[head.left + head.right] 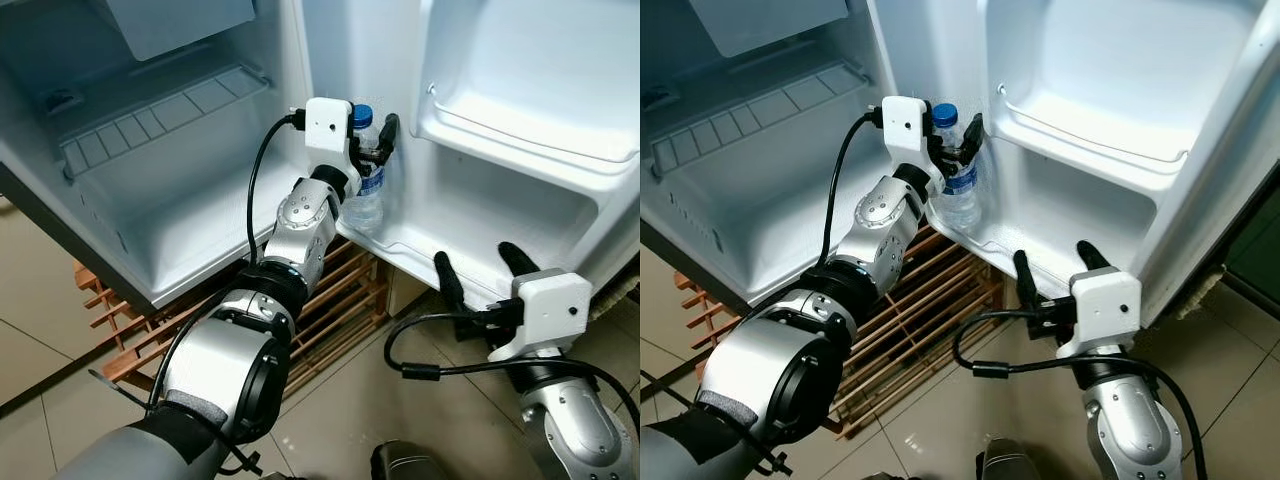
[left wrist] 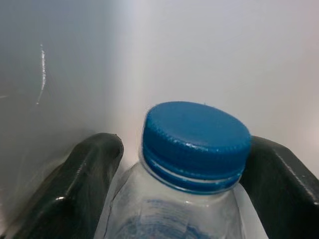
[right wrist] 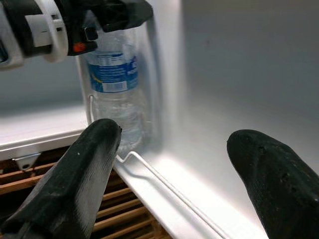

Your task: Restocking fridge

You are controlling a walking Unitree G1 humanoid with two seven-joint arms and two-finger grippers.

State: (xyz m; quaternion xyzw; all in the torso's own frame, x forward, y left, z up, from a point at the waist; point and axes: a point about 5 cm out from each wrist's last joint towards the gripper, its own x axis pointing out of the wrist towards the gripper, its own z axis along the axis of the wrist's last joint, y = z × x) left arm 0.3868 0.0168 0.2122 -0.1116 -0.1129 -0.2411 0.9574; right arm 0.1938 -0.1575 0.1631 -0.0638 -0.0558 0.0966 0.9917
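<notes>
A: What's the biggest thing in front of the robot?

B: A small white fridge [image 1: 170, 190] standing open, with its door [image 1: 520, 150] swung out to the right. Under it sits a wooden rack [image 1: 340, 300] on a tiled floor [image 1: 40, 300].

A: And the bottle?

B: A clear water bottle [image 1: 367, 185] with a blue cap [image 2: 195, 142] stands upright in the door's lowest shelf [image 1: 420, 255], at the hinge end behind the wire rail.

A: Is it held?

B: No. The left gripper [image 1: 375, 150] has its fingers [image 2: 84, 174] open on either side of the bottle.

A: The other one?

B: The right gripper [image 1: 478, 268] is in front of the shelf, fingers spread wide, holding nothing.
</notes>
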